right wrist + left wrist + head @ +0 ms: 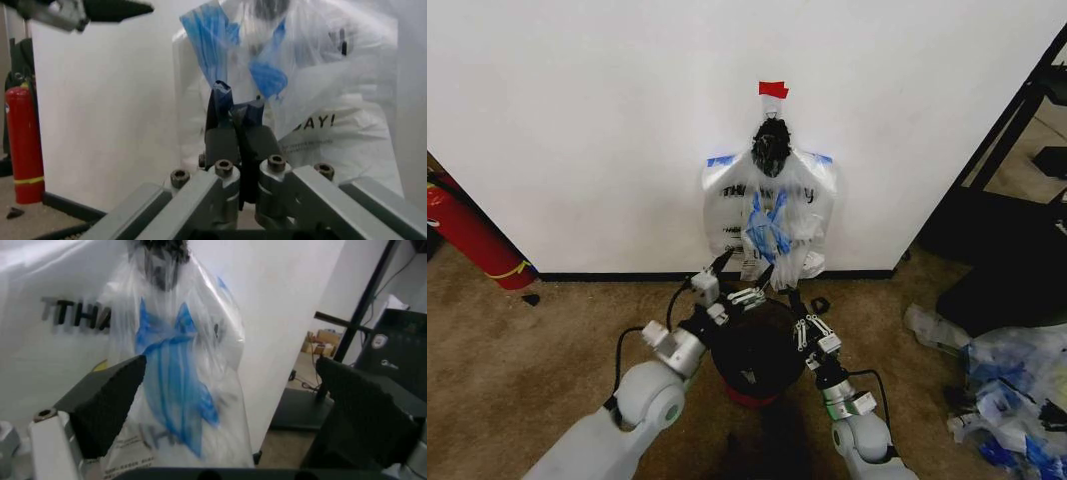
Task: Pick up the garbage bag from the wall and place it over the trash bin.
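Observation:
The garbage bag [774, 226], clear with blue patches, hangs on the white wall [587, 120] from a dark clump under red tape, in front of a white printed bag [725, 205]. The black trash bin [757, 352] with a red base stands on the carpet just below it. My right gripper [793, 298] reaches up over the bin's rim and is shut on the bag's lower blue edge; the right wrist view shows blue plastic pinched at its tips [235, 107]. My left gripper [739, 276] is open beside it, with the garbage bag [173, 390] hanging just ahead of its spread fingers [110, 400].
A red fire extinguisher [467, 235] leans at the wall on the left. A heap of clear and blue plastic bags [1007, 390] lies on the carpet at the right, near a black rack [1017, 110]. A black baseboard [607, 274] runs along the wall.

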Controlling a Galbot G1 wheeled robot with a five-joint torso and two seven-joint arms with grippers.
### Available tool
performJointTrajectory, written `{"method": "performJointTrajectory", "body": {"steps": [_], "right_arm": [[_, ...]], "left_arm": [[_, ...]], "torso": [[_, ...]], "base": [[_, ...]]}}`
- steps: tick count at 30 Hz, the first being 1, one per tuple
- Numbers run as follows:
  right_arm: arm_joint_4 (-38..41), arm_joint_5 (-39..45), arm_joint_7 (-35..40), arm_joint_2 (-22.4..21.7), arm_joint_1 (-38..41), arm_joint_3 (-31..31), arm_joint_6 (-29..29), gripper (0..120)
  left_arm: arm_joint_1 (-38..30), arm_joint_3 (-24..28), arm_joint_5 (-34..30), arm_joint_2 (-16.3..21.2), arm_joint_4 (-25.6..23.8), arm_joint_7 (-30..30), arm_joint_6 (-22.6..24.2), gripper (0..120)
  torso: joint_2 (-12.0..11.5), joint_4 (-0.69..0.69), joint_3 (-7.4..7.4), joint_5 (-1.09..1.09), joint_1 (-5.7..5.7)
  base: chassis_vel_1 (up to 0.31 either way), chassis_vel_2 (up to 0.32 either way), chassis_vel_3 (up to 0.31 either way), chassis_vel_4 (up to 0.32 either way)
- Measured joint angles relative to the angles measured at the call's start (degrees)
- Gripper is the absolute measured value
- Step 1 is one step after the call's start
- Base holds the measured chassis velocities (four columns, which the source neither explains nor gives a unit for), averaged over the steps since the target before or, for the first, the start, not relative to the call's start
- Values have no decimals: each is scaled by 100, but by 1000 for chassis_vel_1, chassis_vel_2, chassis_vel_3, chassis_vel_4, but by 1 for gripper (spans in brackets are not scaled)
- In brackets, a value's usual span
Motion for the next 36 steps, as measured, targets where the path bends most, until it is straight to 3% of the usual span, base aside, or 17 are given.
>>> {"method": "performJointTrajectory", "body": {"steps": [11,24,27,36], "right_arm": [[-220,-85,13,39,129,-34,49,0],[-352,-191,10,72,207,-79,123,0],[-333,-191,10,70,205,-78,123,0],[-250,-190,13,48,147,-60,144,0]], "left_arm": [[-784,475,151,-571,517,-1691,832,94],[-1009,644,240,-909,786,-2111,1100,91],[-1033,645,289,-926,847,-2141,1127,85],[-967,628,296,-957,830,-2179,1182,51]], "torso": [[0,-1,0,0,0],[0,-1,0,0,0],[0,0,0,0,0],[0,-1,0,0,-1]], "base": [[0,0,0,0],[0,0,0,0],[0,0,0,0],[0,0,0,0]]}}
